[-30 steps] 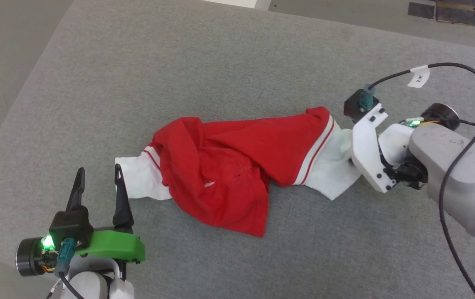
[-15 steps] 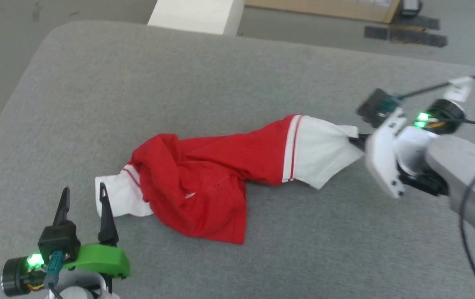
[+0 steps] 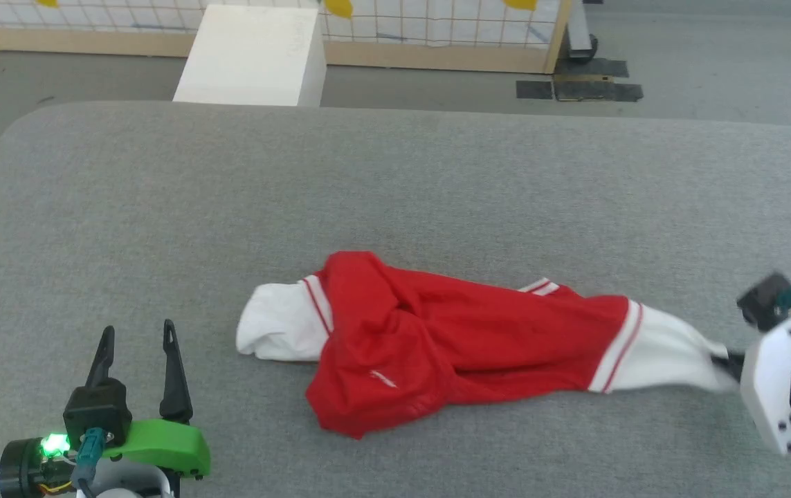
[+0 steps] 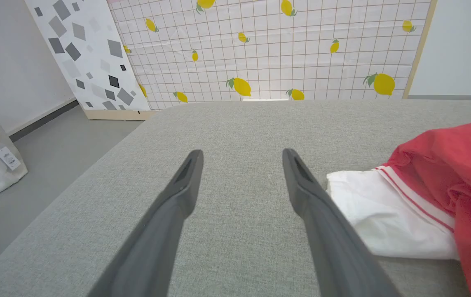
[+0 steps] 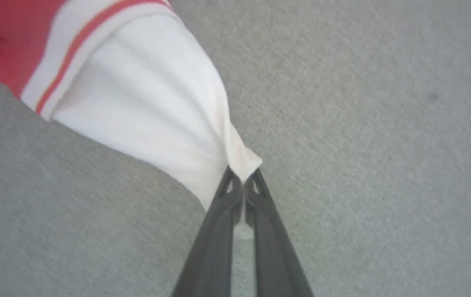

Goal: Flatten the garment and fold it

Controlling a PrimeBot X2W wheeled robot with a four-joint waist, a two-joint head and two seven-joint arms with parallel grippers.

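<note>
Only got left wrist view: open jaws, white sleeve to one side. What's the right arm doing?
Observer: Right gripper is shut on the tip of the garment's other white sleeve.
Operator: Shirt flat?
Observer: No. Head view shows it bunched and twisted between the two sleeves.
Operator: Left jaws touching cloth?
Observer: No. Head view shows the left gripper apart from the near sleeve, over bare grey surface.

red garment [image 3: 450, 346] with white, red-striped sleeves [image 3: 274, 325]; plain grey cushion [image 3: 160, 207]; grid screen [image 4: 268, 49] with yellow lemons
</note>
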